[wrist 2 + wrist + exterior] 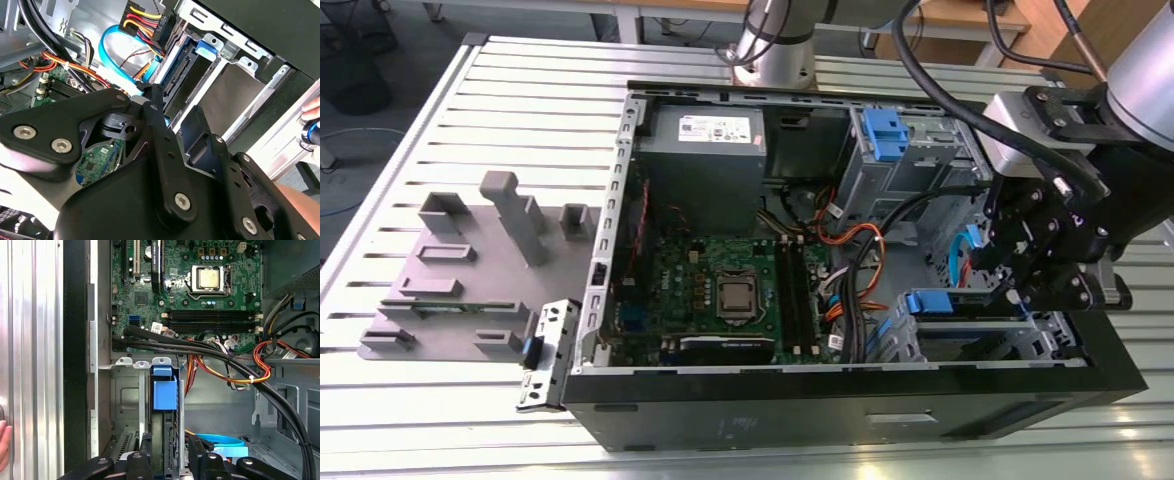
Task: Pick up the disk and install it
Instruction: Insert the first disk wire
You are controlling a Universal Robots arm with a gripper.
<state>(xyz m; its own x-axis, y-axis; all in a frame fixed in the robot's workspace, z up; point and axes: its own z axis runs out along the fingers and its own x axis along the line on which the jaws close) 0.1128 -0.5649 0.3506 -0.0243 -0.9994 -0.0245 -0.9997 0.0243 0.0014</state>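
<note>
Grey metal slats make up the worktop [494, 100]. In the exterior view an open black computer case [854, 425] lies on it. The end effector [1017, 285] hangs inside the case at the exterior view's right, near the disk [930, 302], which stands on edge in a grey slot [974, 335]. In the first wrist view its fingers [145, 455] are apart, one on each side of the disk [164, 392]. In the second wrist view the disk [180, 75] sits in the slot just past the end effector [176, 112].
</note>
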